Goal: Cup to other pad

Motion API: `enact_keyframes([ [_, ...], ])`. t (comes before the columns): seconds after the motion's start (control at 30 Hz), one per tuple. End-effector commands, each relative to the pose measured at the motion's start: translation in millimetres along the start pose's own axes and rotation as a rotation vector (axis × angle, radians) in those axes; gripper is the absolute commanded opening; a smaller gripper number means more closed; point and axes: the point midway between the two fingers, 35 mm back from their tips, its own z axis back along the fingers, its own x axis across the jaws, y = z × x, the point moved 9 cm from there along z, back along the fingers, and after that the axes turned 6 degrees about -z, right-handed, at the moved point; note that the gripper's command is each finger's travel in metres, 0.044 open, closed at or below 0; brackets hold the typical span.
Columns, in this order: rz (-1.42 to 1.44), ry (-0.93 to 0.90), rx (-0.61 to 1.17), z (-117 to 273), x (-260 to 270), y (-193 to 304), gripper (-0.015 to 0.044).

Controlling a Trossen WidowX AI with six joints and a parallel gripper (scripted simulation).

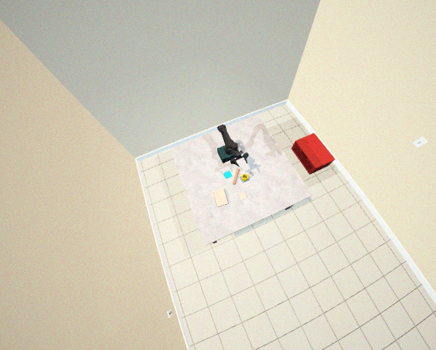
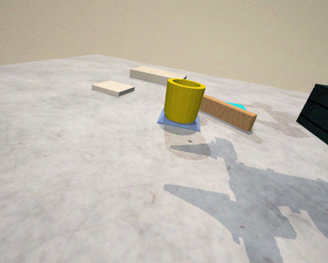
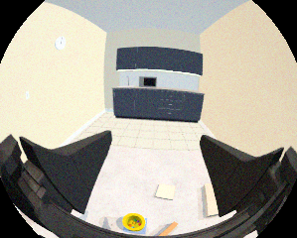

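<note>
A yellow cup (image 1: 245, 176) (image 2: 184, 103) (image 3: 133, 221) stands upright on the blue pad (image 2: 177, 125) (image 3: 142, 231). Small coloured marbles show inside the cup in the wrist view. A cyan pad (image 1: 227, 174) (image 2: 236, 105) lies flat on the other side of the wooden bar from the cup. My gripper (image 1: 242, 162) (image 3: 157, 138) is wide open and empty. It is up in the air, on the arm-base side of the cup, apart from it. In the exterior view only its shadow shows.
An orange-brown wooden bar (image 1: 235, 176) (image 2: 227, 112) (image 3: 169, 229) stands between the two pads. A small cream block (image 1: 243, 195) (image 2: 113, 87) (image 3: 165, 191) and a larger cream block (image 1: 221, 197) (image 2: 157, 75) (image 3: 211, 200) lie farther from the arm base.
</note>
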Motion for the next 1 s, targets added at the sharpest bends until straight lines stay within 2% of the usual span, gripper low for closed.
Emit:
enact_keyframes([
  [0.0,-0.013,0.000,0.012,-1.5,0.1,1.0,0.0374],
  [0.13,-0.277,0.044,0.248,-29.9,1.9,23.2,0.0269],
  [0.27,-0.582,0.184,0.520,-58.2,4.6,55.1,0.0167],
  [0.4,-0.854,0.417,0.757,-80.0,8.8,89.5,0.0167],
  [0.53,-1.073,0.740,0.936,-95.0,13.6,125.4,0.0167],
  [0.67,-1.221,1.144,1.032,-98.7,20.5,162.0,0.0167],
  [0.73,-1.248,1.289,1.040,-93.8,24.5,173.8,0.0167],
  [0.97,-1.251,1.308,1.040,-93.2,25.0,175.2,0.0167],
])
